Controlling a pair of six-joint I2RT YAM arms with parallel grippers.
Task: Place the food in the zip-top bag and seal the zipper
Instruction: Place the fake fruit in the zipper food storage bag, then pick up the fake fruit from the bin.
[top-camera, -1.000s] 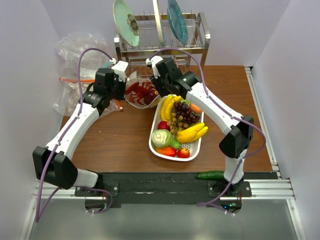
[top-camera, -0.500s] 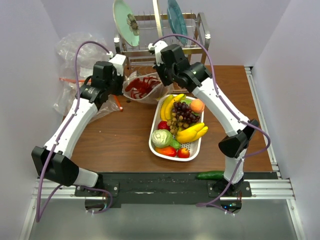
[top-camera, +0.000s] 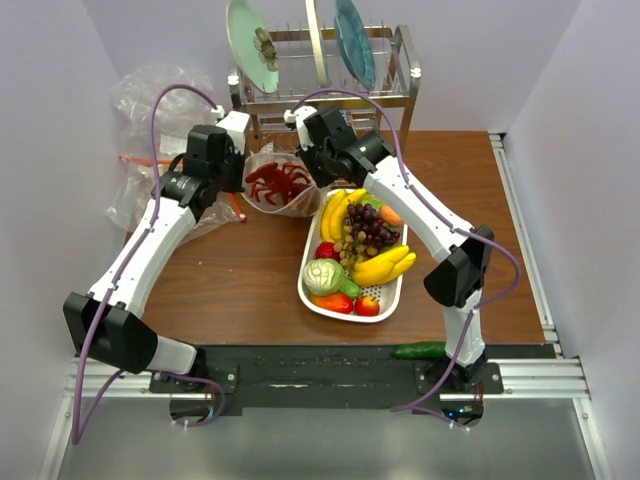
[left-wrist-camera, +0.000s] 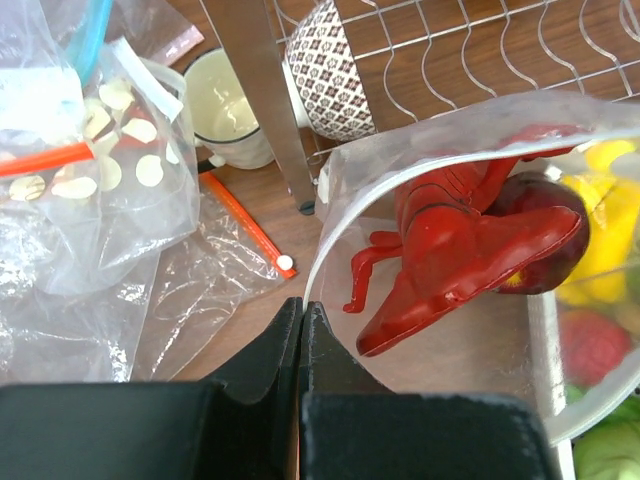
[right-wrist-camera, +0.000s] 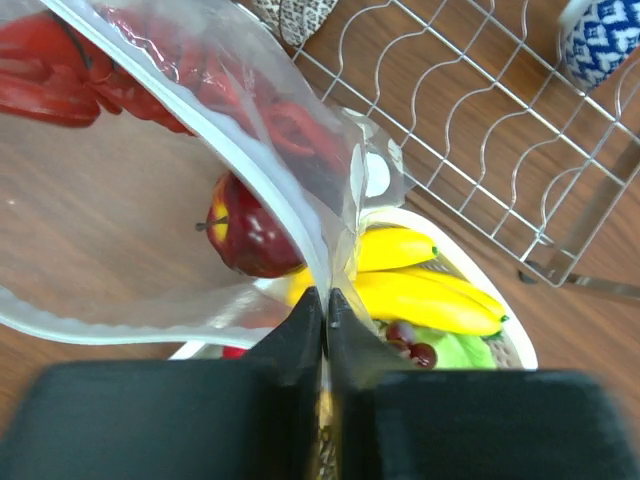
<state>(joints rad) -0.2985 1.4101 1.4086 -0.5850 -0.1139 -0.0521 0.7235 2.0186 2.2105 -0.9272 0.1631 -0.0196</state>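
Observation:
The zip-top bag hangs open between my two grippers, in front of the dish rack. It holds the red lobster and a dark red apple. My left gripper is shut on the left end of the bag's mouth rim, with the lobster and the apple just beyond. My right gripper is shut on the right end of the rim. The zipper strip runs along that rim. A peach, an orange-red pepper and small red fruits lie in the white tray.
The tray also holds bananas, grapes and a pale green cabbage. The dish rack with plates stands at the back, with a mug and a patterned cup under it. Bulky clear bags lie at the left. A cucumber lies on the front rail.
The left gripper stayed shut on the bag and the right one closed on it. In the last half second the right gripper shifted left, toward the left one.

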